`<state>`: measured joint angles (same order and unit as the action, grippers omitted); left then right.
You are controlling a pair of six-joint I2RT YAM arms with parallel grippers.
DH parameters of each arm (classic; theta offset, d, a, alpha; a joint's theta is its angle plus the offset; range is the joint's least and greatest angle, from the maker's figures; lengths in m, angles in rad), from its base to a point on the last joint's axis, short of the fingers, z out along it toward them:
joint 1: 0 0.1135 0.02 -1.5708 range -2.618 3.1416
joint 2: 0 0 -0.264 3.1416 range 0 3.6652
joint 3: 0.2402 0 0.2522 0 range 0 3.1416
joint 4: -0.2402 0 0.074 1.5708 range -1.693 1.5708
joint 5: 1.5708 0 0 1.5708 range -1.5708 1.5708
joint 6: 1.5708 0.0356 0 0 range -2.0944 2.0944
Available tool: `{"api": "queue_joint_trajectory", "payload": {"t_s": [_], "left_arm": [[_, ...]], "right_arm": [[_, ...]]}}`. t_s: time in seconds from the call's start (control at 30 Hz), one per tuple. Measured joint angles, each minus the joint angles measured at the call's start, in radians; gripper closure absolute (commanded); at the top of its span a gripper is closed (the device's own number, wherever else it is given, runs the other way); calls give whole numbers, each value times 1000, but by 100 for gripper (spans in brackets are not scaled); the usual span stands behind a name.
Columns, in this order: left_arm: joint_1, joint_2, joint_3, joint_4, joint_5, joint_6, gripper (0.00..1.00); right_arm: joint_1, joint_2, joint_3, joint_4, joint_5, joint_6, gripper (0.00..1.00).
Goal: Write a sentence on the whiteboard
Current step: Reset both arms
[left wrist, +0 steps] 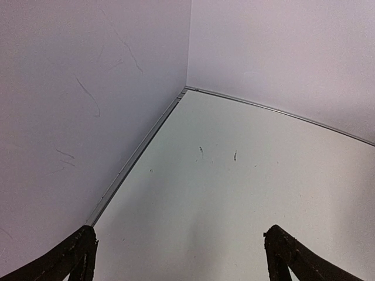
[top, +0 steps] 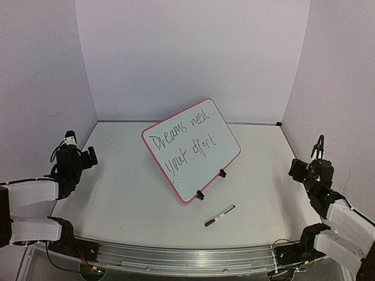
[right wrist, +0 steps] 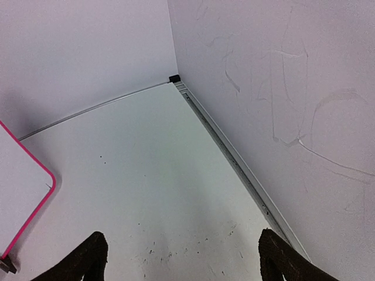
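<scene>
The whiteboard (top: 192, 149), white with a pink-red frame, stands tilted on two black clip feet in the middle of the table. It carries handwritten words reading "Dreams need your effort." One pink corner of the whiteboard (right wrist: 23, 193) shows at the left of the right wrist view. A marker (top: 220, 215) lies on the table in front of the board. My left gripper (top: 79, 153) hovers at the far left, open and empty. My right gripper (top: 316, 153) is at the far right, also open and empty. Wide-apart fingertips (left wrist: 79, 252) (right wrist: 94, 254) frame bare table.
White walls enclose the table on the left, back and right. A metal rail (top: 176, 254) runs along the near edge between the arm bases. Wall-to-table trim strips (left wrist: 135, 158) (right wrist: 234, 164) lie close to each gripper.
</scene>
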<state>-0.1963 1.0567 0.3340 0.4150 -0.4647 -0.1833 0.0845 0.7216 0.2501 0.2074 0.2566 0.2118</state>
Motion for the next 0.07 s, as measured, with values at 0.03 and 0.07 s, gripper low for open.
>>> {"api": "queue_joint_trajectory", "payload": {"t_s": [0.03,0.07], "left_arm": [[0,0,0,6,-3,0,0],[0,0,0,12,-5,0,0]], "right_arm": [[0,0,0,5,2,-1,15],[0,0,0,8,4,-1,16]]}}
